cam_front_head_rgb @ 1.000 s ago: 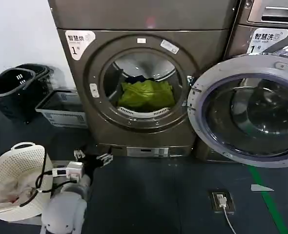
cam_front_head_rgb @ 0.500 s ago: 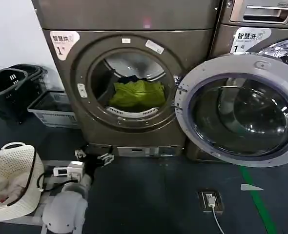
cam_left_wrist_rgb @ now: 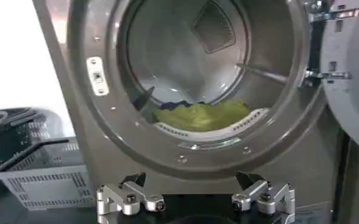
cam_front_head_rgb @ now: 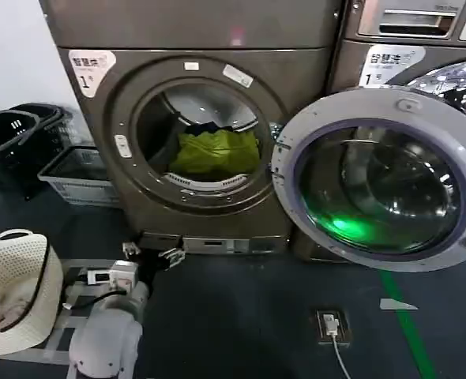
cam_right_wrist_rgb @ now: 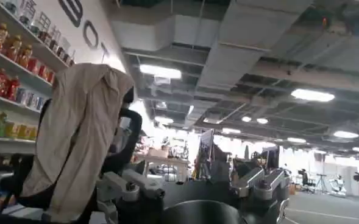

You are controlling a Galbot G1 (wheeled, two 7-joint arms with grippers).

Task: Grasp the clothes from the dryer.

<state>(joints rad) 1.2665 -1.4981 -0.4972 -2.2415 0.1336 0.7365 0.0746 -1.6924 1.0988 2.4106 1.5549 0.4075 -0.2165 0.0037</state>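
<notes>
In front of the dryer [cam_front_head_rgb: 193, 150], the left gripper [cam_front_head_rgb: 148, 256] hovers well above the floor with its two fingers spread wide and nothing between them; the left wrist view shows the fingertips [cam_left_wrist_rgb: 125, 198] apart, pointed toward the machine's base. The right gripper [cam_right_wrist_rgb: 188, 189] is raised elsewhere, its fingers parted and empty, facing a ceiling with strip lights. The clothes [cam_front_head_rgb: 215, 151], a lime-green heap with a bit of dark blue cloth at the back, lie at the bottom of the drum, well apart from both grippers. The silver-rimmed glass door [cam_front_head_rgb: 379, 180] stands swung open to the right. A white sticker [cam_front_head_rgb: 88, 67] at the dryer's upper left corner carries Chinese characters and a "1". Beside it, a second bronze machine [cam_front_head_rgb: 422, 47] bears a dark-lettered white sticker [cam_front_head_rgb: 389, 63]. A white basket [cam_front_head_rgb: 12, 292], a grey crate [cam_front_head_rgb: 79, 175] and dark baskets [cam_front_head_rgb: 16, 146] sit on the floor to the left.
</notes>
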